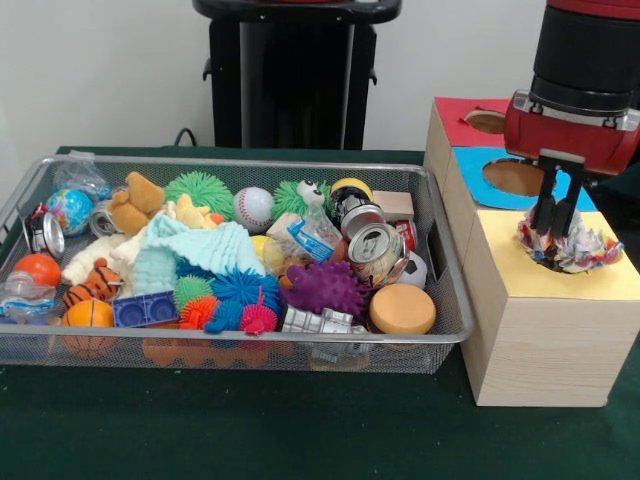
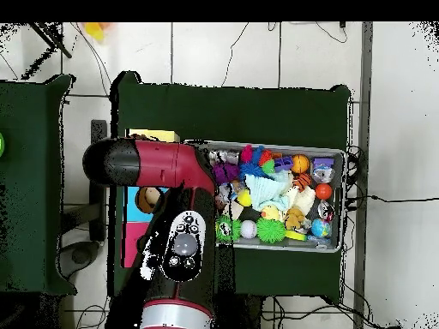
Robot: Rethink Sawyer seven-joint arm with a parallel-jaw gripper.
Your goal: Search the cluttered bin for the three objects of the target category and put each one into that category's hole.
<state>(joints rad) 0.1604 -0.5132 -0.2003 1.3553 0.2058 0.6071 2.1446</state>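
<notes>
Yellow card tops the nearest section of the wooden box, and the landmark here is the hole in that yellow panel. Directly over the hole hangs the gripper, its dark fingers drawn close together and pinching a crumpled multicoloured wrapper, which sits right at the hole's mouth with its ruffled edges spread over the rim. Behind the yellow hole, on the same box, lies a blue panel with its own hole, and further back a red panel with a third hole.

To the side of the yellow hole, just beside the box, stands the wire mesh bin, piled with clutter. Closest to the hole within it are an orange-topped disc, a crushed silver can and a purple spiky ball. Farther off lie a baseball, a green fuzzy ball, a pale turquoise cloth and a small basketball.

From overhead, the red arm covers most of the box, and the bin shows beside it.
</notes>
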